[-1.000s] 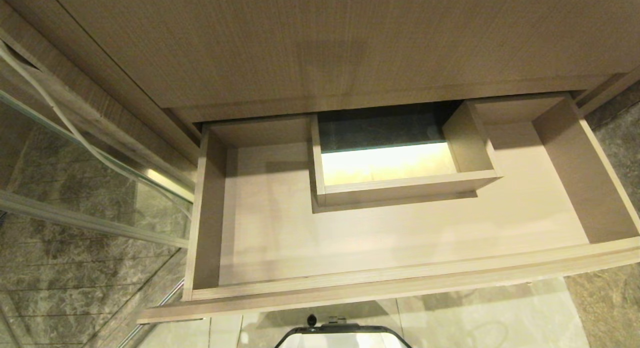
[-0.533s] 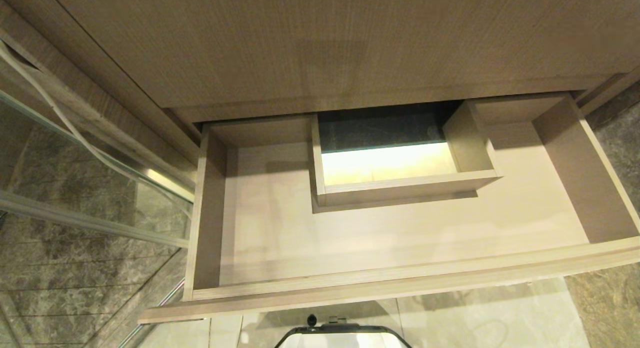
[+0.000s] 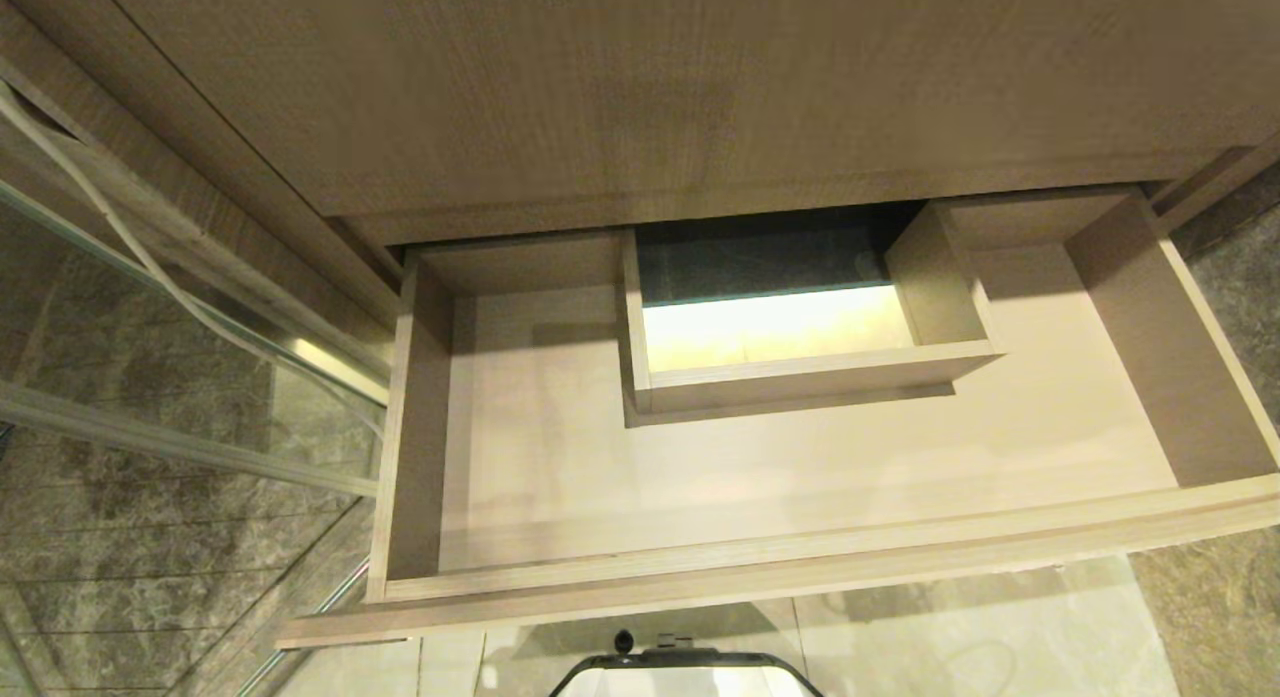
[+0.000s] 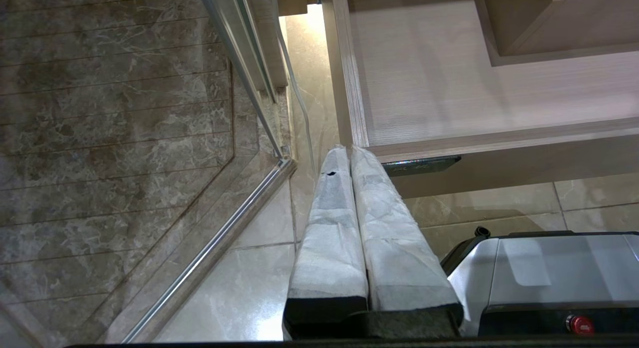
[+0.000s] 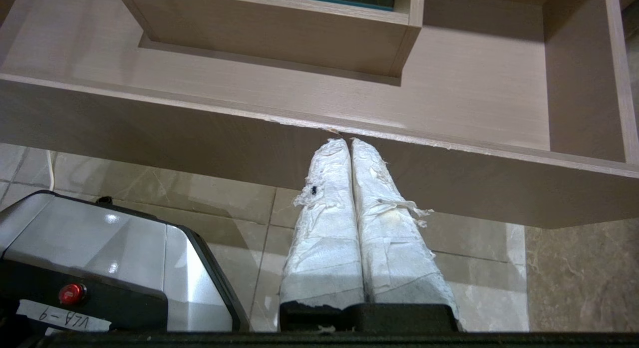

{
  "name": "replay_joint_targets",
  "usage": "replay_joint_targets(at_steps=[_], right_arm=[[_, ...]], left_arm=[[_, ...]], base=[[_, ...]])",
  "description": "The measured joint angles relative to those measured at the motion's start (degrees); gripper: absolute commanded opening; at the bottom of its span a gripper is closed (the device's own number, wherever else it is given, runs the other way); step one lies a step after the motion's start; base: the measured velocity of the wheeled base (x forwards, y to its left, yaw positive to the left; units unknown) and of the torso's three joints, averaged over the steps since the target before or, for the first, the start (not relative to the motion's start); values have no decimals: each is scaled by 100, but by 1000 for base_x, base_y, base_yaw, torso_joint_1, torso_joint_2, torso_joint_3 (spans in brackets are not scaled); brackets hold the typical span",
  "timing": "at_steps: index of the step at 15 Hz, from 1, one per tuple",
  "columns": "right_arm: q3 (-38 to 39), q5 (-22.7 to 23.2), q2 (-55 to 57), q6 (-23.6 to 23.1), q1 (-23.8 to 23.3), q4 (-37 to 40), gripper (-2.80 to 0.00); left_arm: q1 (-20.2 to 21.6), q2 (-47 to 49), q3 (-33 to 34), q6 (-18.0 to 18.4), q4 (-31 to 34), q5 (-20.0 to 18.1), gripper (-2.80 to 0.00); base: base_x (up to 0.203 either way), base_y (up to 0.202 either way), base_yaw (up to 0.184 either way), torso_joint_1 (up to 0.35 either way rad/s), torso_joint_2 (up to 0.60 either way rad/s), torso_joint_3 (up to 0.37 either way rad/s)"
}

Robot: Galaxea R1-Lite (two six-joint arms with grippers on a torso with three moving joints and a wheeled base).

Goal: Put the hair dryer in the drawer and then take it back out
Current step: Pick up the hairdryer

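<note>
The light-wood drawer (image 3: 800, 572) stands pulled out below the tall wood panel, and its floor is bare around a boxed cut-out (image 3: 800, 377) at the middle back. The hair dryer is out of view. Neither arm shows in the head view. My left gripper (image 4: 348, 149) is shut with nothing in it and hangs below the drawer's (image 4: 499, 138) left front corner. My right gripper (image 5: 348, 141) is also shut and empty, its white-wrapped fingertips just under the front edge of the drawer (image 5: 449, 143).
A glass shower screen with a metal frame (image 3: 200, 457) stands left of the drawer, and a thin white cord (image 3: 120, 237) runs along it. The robot's base (image 3: 685, 672) sits on the pale tiled floor below the drawer front. Dark marble floor (image 3: 1210, 617) lies at right.
</note>
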Motion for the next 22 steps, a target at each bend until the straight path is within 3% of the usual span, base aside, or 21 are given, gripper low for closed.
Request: replay_joint_targets(at_steps=[7, 10, 14, 22], right_arm=[[0, 2, 0, 71, -5, -11, -280], [0, -94, 0, 521, 0, -500, -280], [0, -140, 2, 1119, -5, -102, -280], [0, -140, 5, 1011, -6, -91, -280]], left_arm=[[2, 0, 0, 0, -1, 0, -280], [0, 0, 0, 0, 0, 2, -280], [0, 0, 0, 1, 0, 0, -280], [0, 0, -2, 2, 0, 3, -280]], base=[[0, 0, 0, 0, 0, 0], [0, 0, 0, 0, 0, 0], [0, 0, 0, 0, 0, 0], [0, 0, 0, 0, 0, 0]])
